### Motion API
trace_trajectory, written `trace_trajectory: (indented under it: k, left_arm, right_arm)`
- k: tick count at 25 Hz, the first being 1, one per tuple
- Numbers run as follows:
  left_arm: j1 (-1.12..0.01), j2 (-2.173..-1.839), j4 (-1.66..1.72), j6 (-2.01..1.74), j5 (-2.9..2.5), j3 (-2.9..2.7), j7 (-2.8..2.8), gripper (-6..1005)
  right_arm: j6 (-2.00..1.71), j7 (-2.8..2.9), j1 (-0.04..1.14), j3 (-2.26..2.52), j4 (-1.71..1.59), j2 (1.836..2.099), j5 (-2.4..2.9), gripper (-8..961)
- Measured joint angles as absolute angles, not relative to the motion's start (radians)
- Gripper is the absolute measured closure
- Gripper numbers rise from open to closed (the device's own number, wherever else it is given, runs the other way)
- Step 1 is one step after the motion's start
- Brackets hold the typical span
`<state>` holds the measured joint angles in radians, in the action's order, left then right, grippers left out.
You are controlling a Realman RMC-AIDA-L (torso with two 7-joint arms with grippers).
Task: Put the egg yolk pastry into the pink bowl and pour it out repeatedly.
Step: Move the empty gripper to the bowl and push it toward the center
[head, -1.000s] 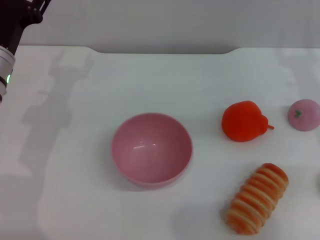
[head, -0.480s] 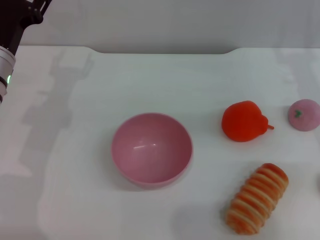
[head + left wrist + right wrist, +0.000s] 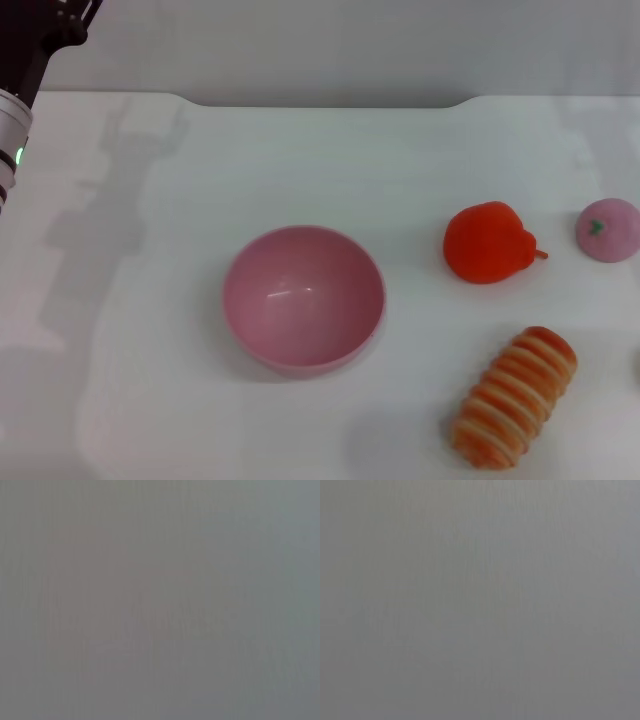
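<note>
We see the pink bowl (image 3: 303, 298) upright mid-table, with nothing in it. The egg yolk pastry is not in sight. Our left arm (image 3: 25, 70) sits far left; we cannot see any jaws.

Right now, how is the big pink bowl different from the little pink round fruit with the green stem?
The glossy pink plastic bowl is much larger than the small matte pink round fruit. The bowl is hollow, open upward and empty; the fruit is a solid lump with a green stem mark. The bowl sits mid-table; the fruit sits at the right edge of the head view. Both are pink, round and resting on the white table.
</note>
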<state>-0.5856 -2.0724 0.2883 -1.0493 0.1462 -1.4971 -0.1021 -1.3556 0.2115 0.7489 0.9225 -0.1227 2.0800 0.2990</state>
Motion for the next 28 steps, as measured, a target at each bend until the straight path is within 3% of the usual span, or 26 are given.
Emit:
trace_trajectory:
  k: [10, 12, 15, 16, 17, 19, 22, 24, 26, 28]
  left_arm:
    - [-0.572, -2.071, 0.288, -1.085, 0.148, -1.497, -0.135, 198]
    - [-0.579, -2.046, 0.302, -1.054, 0.134, -1.558, -0.289, 198]
    - [-0.579, -2.046, 0.302, -1.054, 0.134, -1.558, -0.289, 199]
    - [-0.581, -2.026, 0.322, -1.038, 0.113, -1.595, -0.377, 199]
    - [-0.582, -1.977, 0.395, -0.993, -0.017, -1.632, -0.587, 199]
    - [-0.586, -1.929, 0.487, -0.941, -0.236, -1.627, -0.850, 201]
    - [-0.586, -1.929, 0.487, -0.941, -0.236, -1.627, -0.850, 204]
    - [-0.606, -1.871, 0.611, -0.942, -0.612, -1.578, -1.273, 206]
    - [-0.606, -1.871, 0.611, -0.942, -0.612, -1.578, -1.273, 208]
    - [-0.631, -1.855, 0.740, -1.077, -1.071, -1.425, -1.754, 210]
  right_arm:
    - [-1.363, 0.235, 0.750, 0.924, -0.122, 2.081, 0.299, 288]
    - [-1.363, 0.262, 0.748, 0.924, -0.120, 2.081, 0.299, 288]
    - [-1.360, 0.315, 0.744, 0.923, -0.116, 2.082, 0.299, 288]
    - [-1.354, 0.349, 0.740, 0.925, -0.114, 2.082, 0.299, 288]
    - [-1.354, 0.349, 0.740, 0.925, -0.114, 2.082, 0.299, 288]
    - [-1.344, 0.389, 0.735, 0.931, -0.111, 2.082, 0.302, 289]
    - [-1.318, 0.462, 0.726, 0.938, -0.110, 2.081, 0.310, 289]
    - [-1.302, 0.496, 0.718, 0.948, -0.113, 2.080, 0.321, 289]
    - [-1.289, 0.511, 0.705, 0.958, -0.128, 2.076, 0.343, 289]
    - [-1.267, 0.516, 0.686, 0.961, -0.162, 2.071, 0.369, 289]
